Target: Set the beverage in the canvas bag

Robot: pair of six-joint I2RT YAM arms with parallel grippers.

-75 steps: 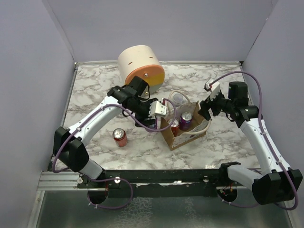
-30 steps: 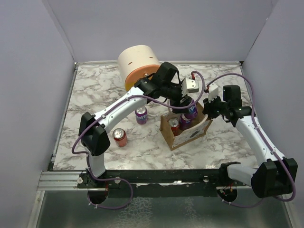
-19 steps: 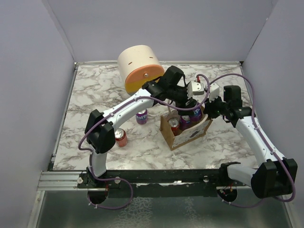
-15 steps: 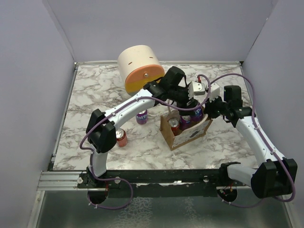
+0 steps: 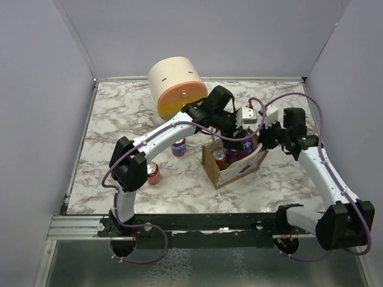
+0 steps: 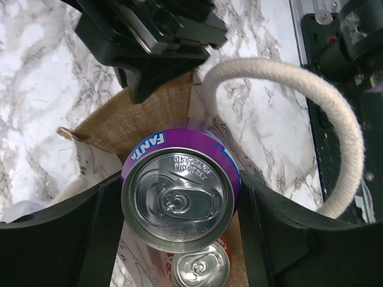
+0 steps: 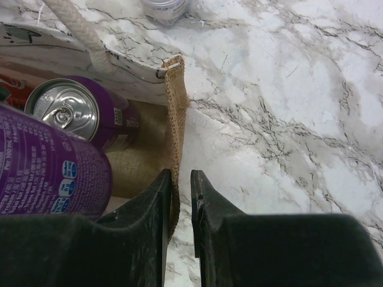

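The beverage is a purple Fanta can, upright, with my left gripper shut on its sides. It hangs in the mouth of the canvas bag, a tan boxy bag with a cream rope handle. Inside the bag stand a red can and another purple can. My right gripper pinches the bag's burlap side wall at its top edge. In the top view the left gripper is over the bag and the right gripper is at its right rim.
A red can and a purple can stand on the marble table left of the bag. A big cream cylinder with an orange face lies at the back. A clear lidded cup sits just behind the bag.
My left gripper has carried the purple can rightward over the bag and holds it at the opening. The right gripper has moved down and closed on the bag's wall.
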